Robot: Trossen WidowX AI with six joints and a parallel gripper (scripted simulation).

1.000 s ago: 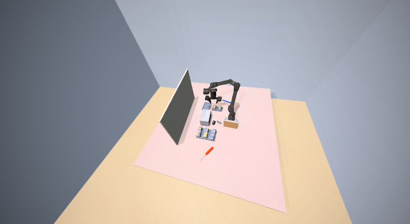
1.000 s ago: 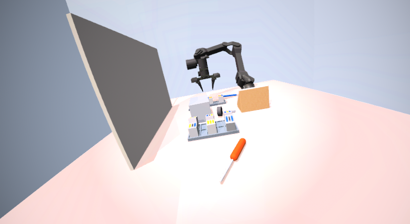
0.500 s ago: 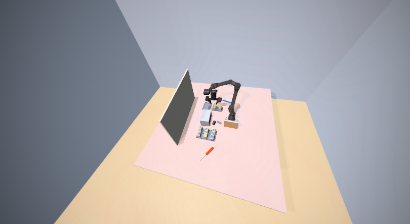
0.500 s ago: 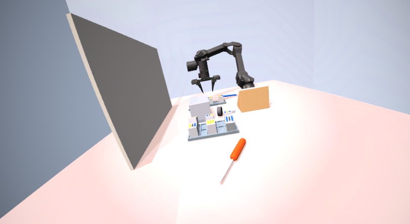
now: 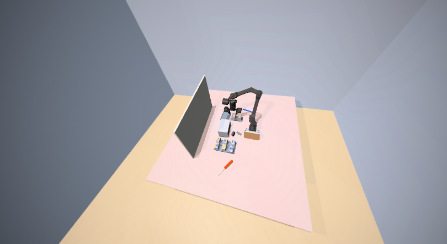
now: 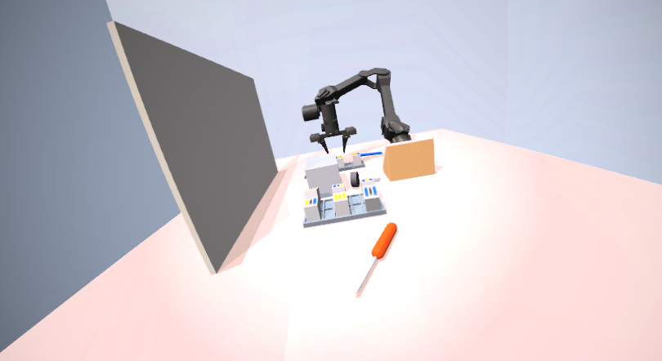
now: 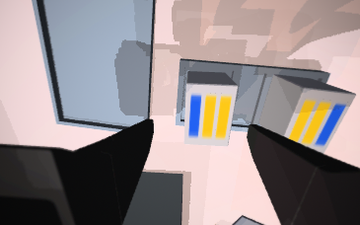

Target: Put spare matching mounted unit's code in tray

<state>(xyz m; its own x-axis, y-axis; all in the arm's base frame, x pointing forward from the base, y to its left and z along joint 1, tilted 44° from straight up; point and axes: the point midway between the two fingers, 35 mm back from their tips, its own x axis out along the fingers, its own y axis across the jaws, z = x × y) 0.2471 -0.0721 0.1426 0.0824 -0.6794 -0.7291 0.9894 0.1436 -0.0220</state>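
The gripper (image 7: pixel 199 148) hangs part-open above a small rack (image 7: pixel 249 79), its two dark fingers spread wide with nothing between them, touching nothing. Seen from the wrist, a spare (image 7: pixel 210 109) striped blue-yellow-yellow lies in the gap between the fingertips, well below them. A second spare (image 7: pixel 316 115), striped yellow-yellow-blue, stands just beside it in the next slot, tilted in this view, partly behind the right finger.

Both spares stand upright in the rack, long axis vertical, striped faces turned toward the camera. To their left lies the tray (image 7: pixel 99 59), a flat blue-grey rectangle with a dark rim, its top edge cut off by the frame.

In the exterior view the gripper (image 6: pixel 334 140) hovers over the rack behind the grey mounted unit (image 6: pixel 321 173). Its back face, and any code on it, cannot be seen from any view. Nearer the camera a larger rack (image 6: pixel 345 217) holds three more spares (image 6: pixel 310 203), their stripes too small to read surely. A slanted dark panel (image 6: pixel 203 140) stands to the left, a tan block (image 6: pixel 409 159) hides the arm's foot, and an orange screwdriver (image 6: pixel 383 240) lies on the pink mat (image 6: pixel 509 265)
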